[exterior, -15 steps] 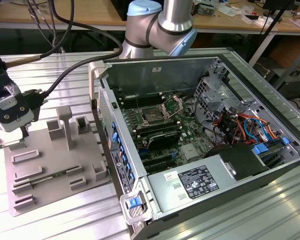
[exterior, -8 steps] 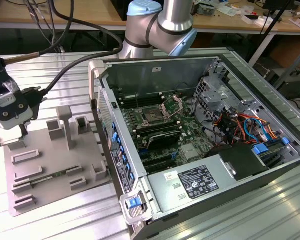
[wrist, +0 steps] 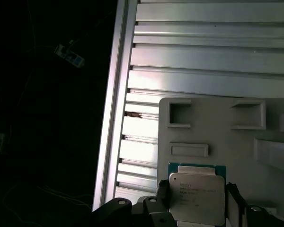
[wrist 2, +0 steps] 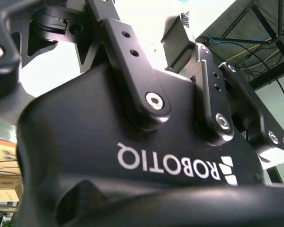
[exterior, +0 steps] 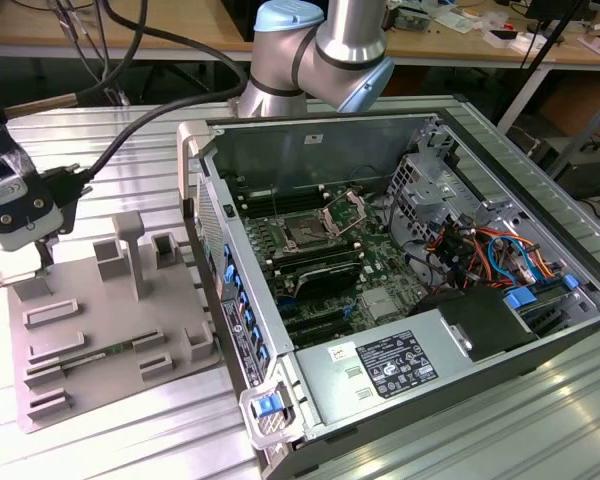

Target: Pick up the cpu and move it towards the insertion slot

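**One chip in the pinch, socket well off to the side**

Your end effector (wrist: 197, 195) sits over a corner of the grey tray (wrist: 213, 123). In the first wrist view its two dark fingers (wrist: 162, 190) stand against opposite edges of the cpu (wrist: 197, 201). No gap reads on either side, so take it as pressed onto the chip and pinching it. The chip is clear of the tray. It is held flat, metal top toward the camera, with the tray's surface below it and a shallow rectangular pocket (wrist: 189, 150) just beyond.

The cpu is close to square, so there is no long axis to mind. What counts is that the grip runs across one pair of edges and leaves the other pair free.

The insertion slot (exterior: 305, 233) is on the motherboard inside the open computer case (exterior: 230, 300). Its dark centre is bare and its silver bracket (exterior: 346, 208) is hinged up beside it. From the end effector the slot lies toward the exterior view's right, well apart. The rest of the tray and the case's near side wall stand between them. Tray and case rest side by side on the ribbed metal worktop (exterior: 130, 130). You have one arm, so there is no choice of which is nearer.
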Controlling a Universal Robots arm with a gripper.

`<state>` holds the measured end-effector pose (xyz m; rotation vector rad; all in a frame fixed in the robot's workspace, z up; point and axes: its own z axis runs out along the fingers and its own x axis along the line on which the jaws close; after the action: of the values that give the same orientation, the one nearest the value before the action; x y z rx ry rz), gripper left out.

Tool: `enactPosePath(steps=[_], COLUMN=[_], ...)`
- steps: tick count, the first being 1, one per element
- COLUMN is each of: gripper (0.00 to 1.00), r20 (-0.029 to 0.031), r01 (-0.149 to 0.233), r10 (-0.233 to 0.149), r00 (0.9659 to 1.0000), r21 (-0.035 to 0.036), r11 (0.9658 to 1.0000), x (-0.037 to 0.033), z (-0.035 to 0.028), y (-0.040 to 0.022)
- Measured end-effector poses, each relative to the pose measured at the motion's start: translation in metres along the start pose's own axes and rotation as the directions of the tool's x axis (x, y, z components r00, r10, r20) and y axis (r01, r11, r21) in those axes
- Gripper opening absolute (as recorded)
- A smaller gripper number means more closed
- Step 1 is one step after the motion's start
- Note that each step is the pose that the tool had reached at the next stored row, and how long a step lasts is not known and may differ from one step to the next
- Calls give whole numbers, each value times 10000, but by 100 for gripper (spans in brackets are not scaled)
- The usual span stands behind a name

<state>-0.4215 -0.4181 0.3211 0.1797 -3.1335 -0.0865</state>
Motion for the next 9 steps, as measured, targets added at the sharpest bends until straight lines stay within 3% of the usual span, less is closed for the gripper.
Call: enactPosePath(steps=[9], gripper=[55], r20=[1], r01=[0], r10=[0], r00=[10000], r21=[-1], r11=[10000], x=[0], z=[-63], y=[4])
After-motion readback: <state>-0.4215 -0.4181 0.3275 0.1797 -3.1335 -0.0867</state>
